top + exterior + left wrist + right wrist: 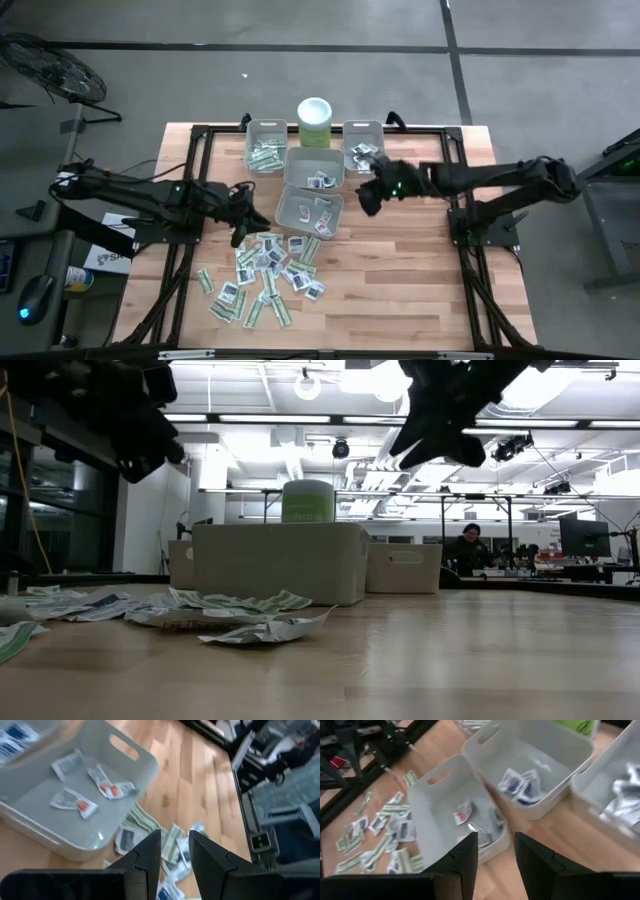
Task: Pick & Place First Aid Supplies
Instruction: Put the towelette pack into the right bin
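Between picks: your left gripper (238,222) and right gripper (366,198) hover part-open, both empty (packets (262,279) remain loose); next, descend onto one.

Print on the scattered packets (265,275) is too small to read from above. At table height the bins (280,563) hide their contents, and both arms run off the top edge

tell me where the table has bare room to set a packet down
Bare wood lies along the table's right half, between the bins and the right frame rail, below the right claw. The near-left is crowded: loose packets cover it below the left claw.
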Controlling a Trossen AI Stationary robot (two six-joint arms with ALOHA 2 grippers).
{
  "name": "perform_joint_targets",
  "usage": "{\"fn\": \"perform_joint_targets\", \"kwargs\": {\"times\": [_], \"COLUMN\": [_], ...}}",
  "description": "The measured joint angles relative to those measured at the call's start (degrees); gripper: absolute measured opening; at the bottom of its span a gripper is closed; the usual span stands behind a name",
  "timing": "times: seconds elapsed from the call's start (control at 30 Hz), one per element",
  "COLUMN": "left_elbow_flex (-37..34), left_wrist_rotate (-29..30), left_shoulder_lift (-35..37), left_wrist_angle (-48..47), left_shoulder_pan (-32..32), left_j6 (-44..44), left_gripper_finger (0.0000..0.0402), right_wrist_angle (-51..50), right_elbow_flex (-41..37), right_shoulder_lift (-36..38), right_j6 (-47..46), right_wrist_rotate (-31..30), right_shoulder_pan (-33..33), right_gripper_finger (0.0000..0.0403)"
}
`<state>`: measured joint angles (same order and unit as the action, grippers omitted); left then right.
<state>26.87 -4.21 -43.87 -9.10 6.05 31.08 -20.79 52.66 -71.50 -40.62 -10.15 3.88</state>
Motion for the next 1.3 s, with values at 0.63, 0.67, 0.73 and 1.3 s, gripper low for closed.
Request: {"fn": "perform_joint_targets", "kwargs": {"times": [0.63, 0.67, 0.73, 1.3], "left_elbow_flex": [0.02, 0.02, 0.11, 14.02], "left_wrist_rotate": [12.75, 12.75, 12.75, 20.32], "left_shoulder_lift": [-21.2, -22.82, -26.09, -48.46], "left_wrist_angle": [21.03, 23.01, 26.86, 32.9], "left_shoulder_pan": [23.41, 24.02, 25.21, 28.12], "left_j6": [2.97, 3.5, 3.93, -8.15], "left_gripper_finger": [0.0101, 0.0101, 0.0101, 0.0067], "right_wrist_angle": [9.28, 11.17, 15.01, 31.16], "right_elbow_flex": [-0.04, -0.04, -0.04, 0.2], "right_shoulder_lift": [-11.99, -13.53, -16.6, -30.97], "right_j6": [-27.29, -28.9, -31.9, -43.37], "right_wrist_rotate": [-16.07, -16.22, -15.94, -13.97], "right_shoulder_pan": [-28.24, -29.09, -30.59, -34.31], "right_gripper_finger": [0.0121, 0.0121, 0.0121, 0.0121]}}
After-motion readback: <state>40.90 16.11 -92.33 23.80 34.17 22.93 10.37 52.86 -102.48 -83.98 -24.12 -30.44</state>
